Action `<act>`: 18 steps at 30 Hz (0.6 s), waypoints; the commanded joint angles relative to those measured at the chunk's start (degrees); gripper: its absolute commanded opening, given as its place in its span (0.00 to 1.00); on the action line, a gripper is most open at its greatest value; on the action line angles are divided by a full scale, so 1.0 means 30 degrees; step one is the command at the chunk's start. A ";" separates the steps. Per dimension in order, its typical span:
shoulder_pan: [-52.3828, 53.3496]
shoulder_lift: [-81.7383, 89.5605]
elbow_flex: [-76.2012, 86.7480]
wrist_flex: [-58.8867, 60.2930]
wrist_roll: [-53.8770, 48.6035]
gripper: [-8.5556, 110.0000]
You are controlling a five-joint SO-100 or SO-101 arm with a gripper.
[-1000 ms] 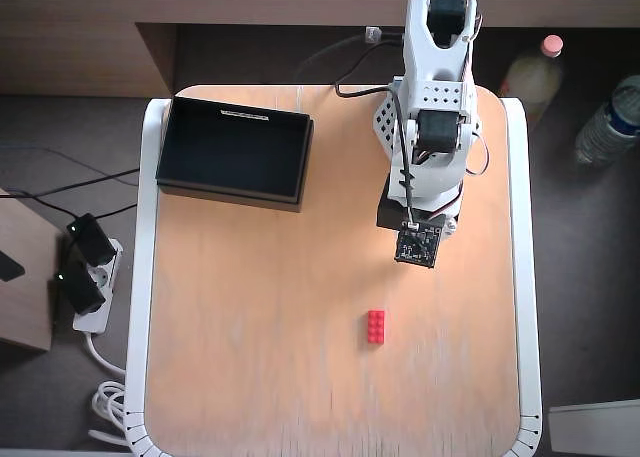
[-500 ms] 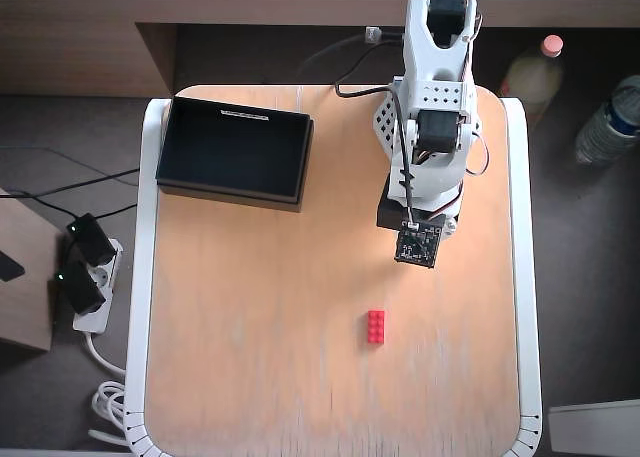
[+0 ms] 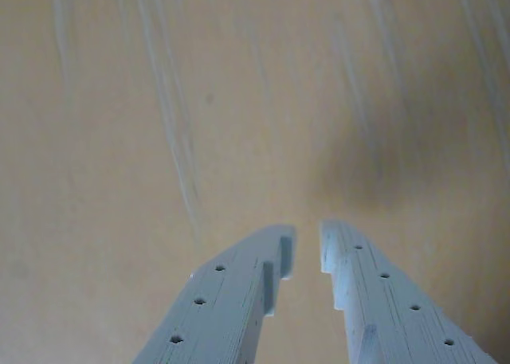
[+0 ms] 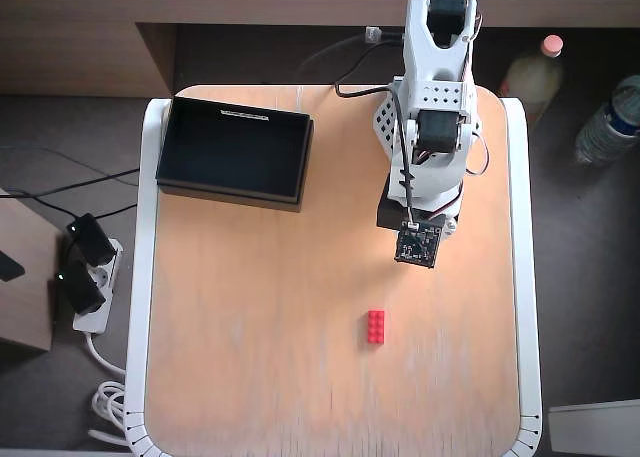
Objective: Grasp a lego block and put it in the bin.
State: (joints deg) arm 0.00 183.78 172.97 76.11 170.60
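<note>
End effector (image 3: 307, 248): two pale, perforated fingers entering the wrist view from the bottom edge, tips nearly together with only a narrow slit between them, nothing held; a soft shadow falls on the bare wood just beyond the tips. In the overhead view the end effector is hidden beneath the arm's wrist and its small circuit board. Tabletop (image 4: 250, 327): light orange wood with a white rim, streaked by pale wear marks in both views. Lego block (image 4: 376, 326): small red studded brick, lying flat on the tabletop with its long side running toward the arm, below the wrist in the overhead view and clear of it, well apart from the bin. Arm (image 4: 430, 117): white, folded, standing at the upper right of the tabletop in the overhead view. Bin (image 4: 232, 189): black, shallow, rectangular, dark inside, thin white strip on its far rim, seated at the upper left corner of the tabletop. Off the tabletop: power strip (image 4: 88, 277) with plugs on the floor at left; two bottles (image 4: 610, 122) at upper right.
</note>
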 commanded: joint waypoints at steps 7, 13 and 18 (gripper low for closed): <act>0.0176 0.1699 0.2959 0.0146 -0.0176 0.07; 0.0176 0.1699 0.2959 0.0146 -0.0176 0.07; 0.0176 0.1699 0.2959 0.0146 -0.0176 0.07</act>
State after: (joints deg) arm 0.00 183.78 172.97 76.11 170.60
